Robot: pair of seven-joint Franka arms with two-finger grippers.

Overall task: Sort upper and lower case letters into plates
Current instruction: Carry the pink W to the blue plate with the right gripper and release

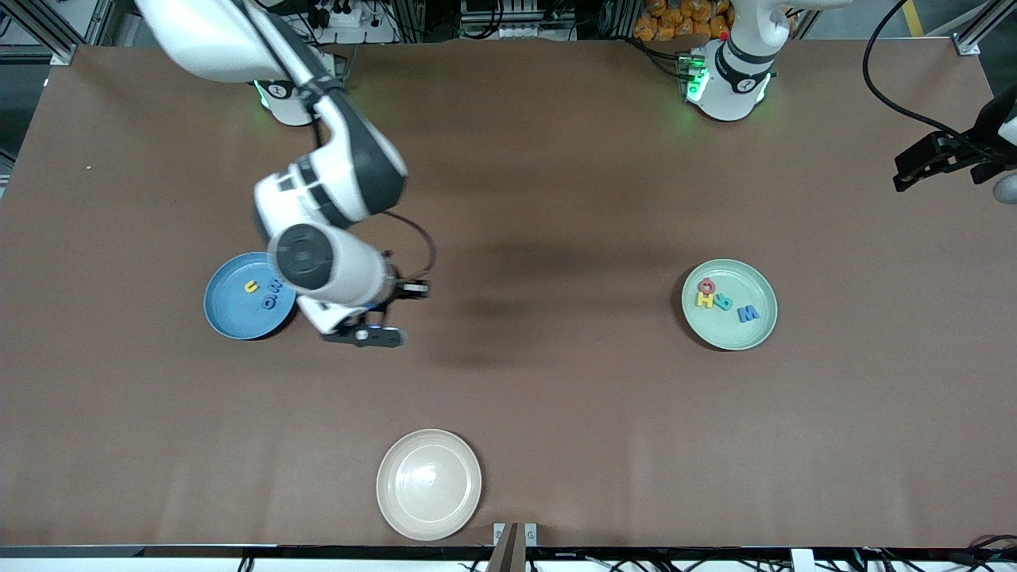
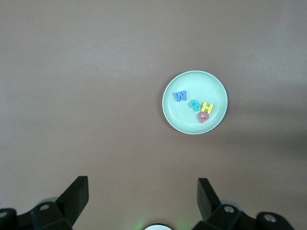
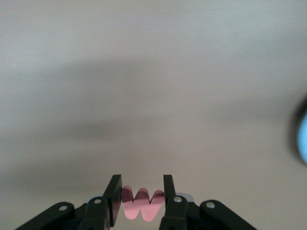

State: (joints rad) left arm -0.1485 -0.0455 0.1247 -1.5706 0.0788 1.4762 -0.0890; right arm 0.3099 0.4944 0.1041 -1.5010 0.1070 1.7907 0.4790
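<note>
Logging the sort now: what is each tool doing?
Left tool: open, empty, waiting at the table's edge.
Right tool: shut on a small pink W-shaped letter, beside the blue plate.

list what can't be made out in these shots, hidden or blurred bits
- Blue plate, front view: the right arm covers its edge and part of the letters in it, so their count is unsure.
- Right tool, front view: the letter in it can't be seen; only the right wrist view shows it shut on the pink letter.
- Pink letter: sides hidden by the fingers, w or m unclear.
- Left tool, front view: half cut off at the edge.
</note>
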